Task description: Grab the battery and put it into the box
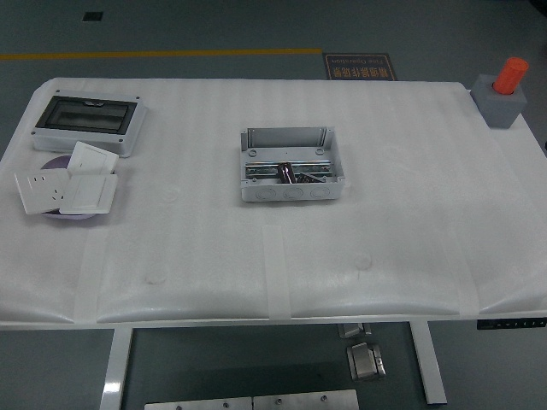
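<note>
Looking from the near edge of the white table (282, 282), no robot hand shows anywhere, so whether either one is spread or curled cannot be told. Midway across sits the open grey box (291, 165), and a dark cylinder that looks like the battery (286, 173) lies inside it, tilted on the metal rail. Judged from that, the placing seems done and nothing remains. Farther left are 3 socket plates (67, 186); the red-topped grey block (505, 94) stands far right.
</note>
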Motion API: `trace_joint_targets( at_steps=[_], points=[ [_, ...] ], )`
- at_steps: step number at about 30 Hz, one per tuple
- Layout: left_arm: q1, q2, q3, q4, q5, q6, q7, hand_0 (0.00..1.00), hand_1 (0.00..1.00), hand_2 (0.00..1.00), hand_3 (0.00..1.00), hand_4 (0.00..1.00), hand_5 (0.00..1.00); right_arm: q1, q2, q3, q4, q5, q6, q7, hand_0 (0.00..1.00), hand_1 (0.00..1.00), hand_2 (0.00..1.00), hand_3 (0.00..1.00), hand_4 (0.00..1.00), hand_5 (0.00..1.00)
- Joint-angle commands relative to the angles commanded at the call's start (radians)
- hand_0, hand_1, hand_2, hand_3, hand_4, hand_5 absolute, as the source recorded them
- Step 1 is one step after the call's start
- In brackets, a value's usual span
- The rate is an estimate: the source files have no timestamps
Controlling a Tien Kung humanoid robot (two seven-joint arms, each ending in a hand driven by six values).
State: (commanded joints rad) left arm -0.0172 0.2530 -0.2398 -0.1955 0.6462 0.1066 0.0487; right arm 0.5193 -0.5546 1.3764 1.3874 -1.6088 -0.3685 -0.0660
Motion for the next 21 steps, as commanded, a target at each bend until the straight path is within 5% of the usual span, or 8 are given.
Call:
trace_joint_targets(
  at_steps=[21],
  points=[
    [-0.004, -0.005, 0.02, -0.003, -0.021, 0.003, -0.002, 0.592, 0.622, 0.566, 0.693, 0.648, 0.243, -0.026, 0.028, -0.021, -0.002, 0.077, -0.003, 0.015, 0.72, 0.668, 0.738, 0.793, 0.913, 0.654]
  ],
)
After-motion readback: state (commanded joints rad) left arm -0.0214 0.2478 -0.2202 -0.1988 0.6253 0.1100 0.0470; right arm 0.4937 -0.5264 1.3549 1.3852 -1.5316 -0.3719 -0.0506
